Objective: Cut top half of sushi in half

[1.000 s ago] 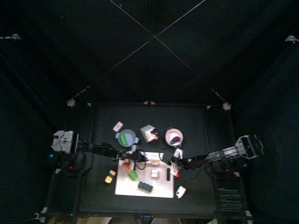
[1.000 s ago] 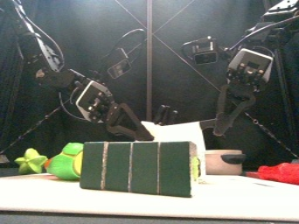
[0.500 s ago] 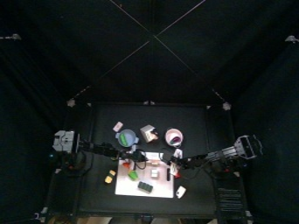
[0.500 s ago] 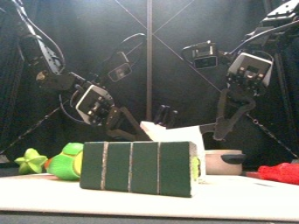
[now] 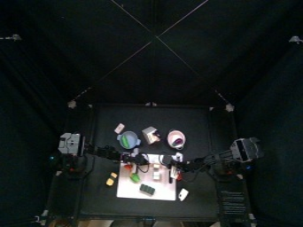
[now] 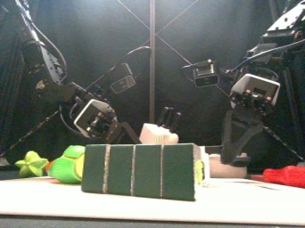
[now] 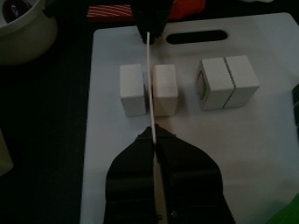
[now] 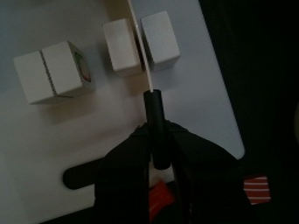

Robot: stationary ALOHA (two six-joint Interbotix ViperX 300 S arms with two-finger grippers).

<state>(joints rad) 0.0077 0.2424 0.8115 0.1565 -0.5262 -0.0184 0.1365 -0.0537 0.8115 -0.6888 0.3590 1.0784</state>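
A thin knife [image 7: 145,96] is pinched between the pressed-together jaws of the left gripper [image 7: 156,144], its blade running straight out from the fingertips and lying in the gap between two white blocks of sushi [image 7: 149,89]. In the right wrist view, a slim dark-handled blade [image 8: 147,79] is likewise clamped in the right gripper [image 8: 153,140], and its edge is seen in the slit between the two halves of a block [image 8: 140,41]; whether this is the same pair cannot be told for certain. A second pair of blocks [image 7: 229,82] stands just beside the first, its two pieces touching, with a fleck of red and green filling showing at one end.

All the pieces rest on a white cutting board [image 7: 251,157] with a slotted handle, which lies near the middle of the black table [image 5: 148,202]. The board is smooth and rigid, likely plastic. The sushi pieces are judged to be light, stiff toy blocks with flat matte faces and squared corners; they are unlikely to crush but may slide or tip on the slick board under a sideways push. Pressure is best applied straight down along the seam, with the block braced at its outer side face.

In the front view a large dark green ribbed block [image 6: 141,171] fills the foreground, with a green plush toy [image 6: 68,165] and a red object [image 6: 284,176] beside it.
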